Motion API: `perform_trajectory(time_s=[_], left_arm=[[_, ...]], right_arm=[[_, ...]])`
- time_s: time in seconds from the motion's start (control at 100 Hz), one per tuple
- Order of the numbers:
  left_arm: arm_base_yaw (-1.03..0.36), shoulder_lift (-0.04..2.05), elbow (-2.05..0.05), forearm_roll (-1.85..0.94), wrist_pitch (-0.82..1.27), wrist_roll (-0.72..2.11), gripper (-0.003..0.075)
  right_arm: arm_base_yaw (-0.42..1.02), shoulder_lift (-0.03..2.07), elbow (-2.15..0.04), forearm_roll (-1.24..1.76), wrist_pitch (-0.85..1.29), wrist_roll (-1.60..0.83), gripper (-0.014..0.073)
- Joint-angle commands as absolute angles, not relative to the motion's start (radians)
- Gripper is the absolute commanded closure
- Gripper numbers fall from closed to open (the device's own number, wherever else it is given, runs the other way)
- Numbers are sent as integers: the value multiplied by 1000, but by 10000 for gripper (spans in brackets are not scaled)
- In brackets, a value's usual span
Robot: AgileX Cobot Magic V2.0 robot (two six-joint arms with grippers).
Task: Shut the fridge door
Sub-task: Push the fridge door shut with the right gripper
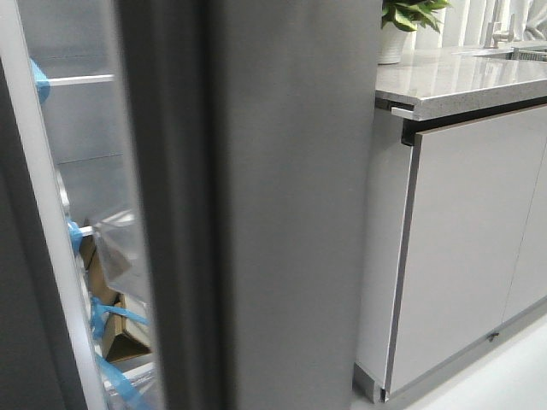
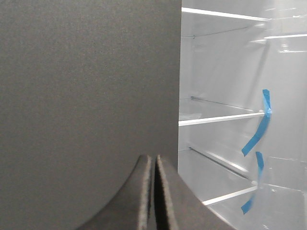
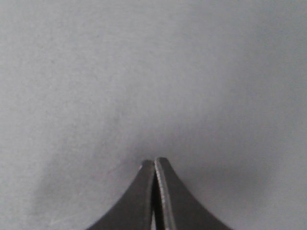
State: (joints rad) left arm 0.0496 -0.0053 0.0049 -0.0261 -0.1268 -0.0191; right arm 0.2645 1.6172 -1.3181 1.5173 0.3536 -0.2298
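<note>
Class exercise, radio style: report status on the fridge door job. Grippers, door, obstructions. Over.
Left gripper shut, empty, at the fridge door edge. Right gripper shut, empty, close against a plain grey surface. Door still ajar, shelves visible. No obstruction seen.

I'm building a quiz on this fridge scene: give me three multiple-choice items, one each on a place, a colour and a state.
1. The potted plant stands: A on the countertop; B on the floor; C inside the fridge.
2. The tape strips are: A red; B blue; C yellow.
3. The left gripper's fingers are: A wide apart; B pressed together; C holding a bottle.

A: the potted plant sits on the countertop.
B: the tape strips are blue.
B: the left gripper shows only a thin seam, beside the fridge door.
</note>
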Motion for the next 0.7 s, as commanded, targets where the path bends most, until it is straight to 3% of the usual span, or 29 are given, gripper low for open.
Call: perform_trajectory(time_s=[0.0,0.69], left_arm=[[46,-26,40,-30,-200,-23,740],[46,-26,40,-30,-200,-23,740]], right_arm=[[290,1612,-1402,1478,326,-251,639],[458,1942,-1844,1284,160,-255,639]])
